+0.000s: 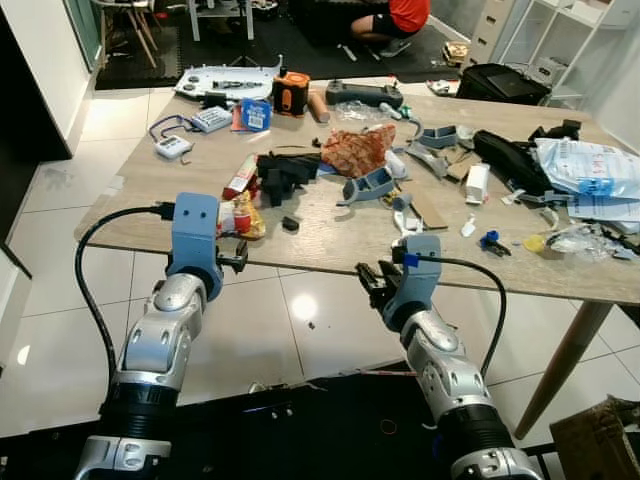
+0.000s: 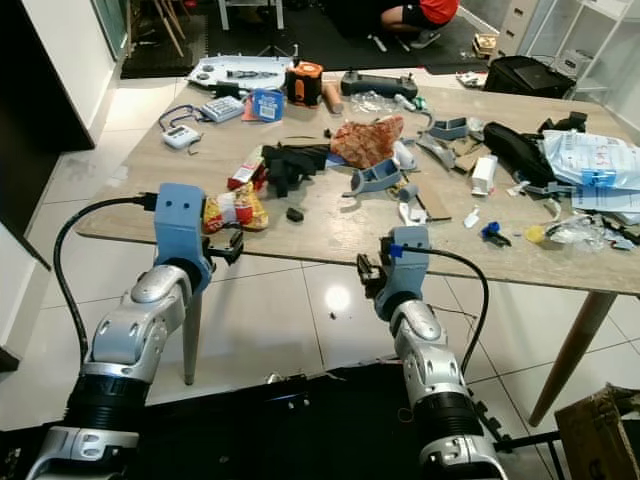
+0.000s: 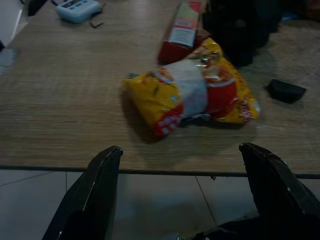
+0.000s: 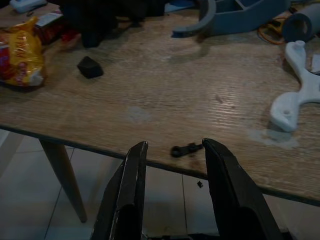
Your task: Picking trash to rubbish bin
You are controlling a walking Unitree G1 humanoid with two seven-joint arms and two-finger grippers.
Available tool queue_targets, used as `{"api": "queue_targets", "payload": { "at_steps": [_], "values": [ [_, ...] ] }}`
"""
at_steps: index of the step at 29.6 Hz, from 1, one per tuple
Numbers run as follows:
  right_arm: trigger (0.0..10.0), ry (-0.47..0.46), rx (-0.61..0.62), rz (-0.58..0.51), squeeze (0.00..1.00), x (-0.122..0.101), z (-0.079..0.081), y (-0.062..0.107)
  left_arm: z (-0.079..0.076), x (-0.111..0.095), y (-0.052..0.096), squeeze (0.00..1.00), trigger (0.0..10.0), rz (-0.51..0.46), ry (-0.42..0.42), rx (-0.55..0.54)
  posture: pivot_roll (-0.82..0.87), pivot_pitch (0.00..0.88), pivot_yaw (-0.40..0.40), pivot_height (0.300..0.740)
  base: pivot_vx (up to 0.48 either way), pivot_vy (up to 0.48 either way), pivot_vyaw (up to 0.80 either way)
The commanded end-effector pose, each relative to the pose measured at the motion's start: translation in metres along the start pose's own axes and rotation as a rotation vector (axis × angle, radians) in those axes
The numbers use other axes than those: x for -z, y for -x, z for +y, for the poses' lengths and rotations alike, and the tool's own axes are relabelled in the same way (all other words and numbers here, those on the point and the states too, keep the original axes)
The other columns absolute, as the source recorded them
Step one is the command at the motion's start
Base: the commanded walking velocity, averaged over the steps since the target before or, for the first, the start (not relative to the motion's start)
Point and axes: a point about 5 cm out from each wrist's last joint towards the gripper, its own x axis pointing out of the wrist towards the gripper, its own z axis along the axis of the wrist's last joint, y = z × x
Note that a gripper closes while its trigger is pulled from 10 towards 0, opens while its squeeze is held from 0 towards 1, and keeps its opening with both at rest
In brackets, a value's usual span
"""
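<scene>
- Task thing: crumpled yellow-and-red snack packet (image 3: 192, 92) lies on the light wood bench (image 1: 330, 245) near its front edge, beside a red-and-white carton (image 3: 182, 30) and just in front of the left gripper (image 3: 182, 200).
- Left jaws wide apart, level w/ the bench edge, packet between their lines but not touched yet.
- Right gripper (image 4: 172, 190) sits at the front edge further right of the packet; jaws partly apart, holding nothing.
- Risk: packet is puffy, bulky, slippery-looking; jaws coming in low could hit the bench edge or shove the packet back into the carton and the black plastic parts (image 1: 285, 172) vs. pinching it.
- Risk: closing too wide may catch the carton too.
- No bin visible, so the carry route is unknown.
- Right wrist view shows a tiny black link piece (image 4: 186, 149) at the edge; eye views too coarse for it.
- Eye views show the whole clutter, plus a person (image 1: 395, 15) crouched beyond the bench.
</scene>
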Motion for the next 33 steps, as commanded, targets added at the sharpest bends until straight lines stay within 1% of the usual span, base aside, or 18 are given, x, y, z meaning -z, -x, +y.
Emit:
{"api": "queue_targets", "payload": {
  "at_steps": [1, 10, 33],
  "values": [
    [10.0, 0.001, -0.008, 0.011, 0.00, 0.0018, 0.0010, 0.0010, -0.0017, 0.0006, 0.0017, 0.00, 10.0, 0.003, 0.018, 0.008, 0.04, 0.077, -0.051, 0.740, 0.322, 0.000, 0.00],
    [10.0, 0.000, -0.011, 0.015, 0.00, 0.0022, 0.0012, 0.0010, -0.0026, 0.0001, 0.0021, 0.00, 10.0, 0.001, 0.039, 0.009, 0.03, 0.081, -0.053, 0.740, 0.322, 0.000, 0.00],
    [10.0, 0.000, -0.008, 0.017, 0.00, 0.0019, 0.0000, 0.0011, -0.0038, -0.0021, 0.0022, 0.00, 10.0, -0.007, 0.059, 0.013, 0.03, 0.089, -0.053, 0.740, 0.324, 0.000, 0.00]
  ]
}}
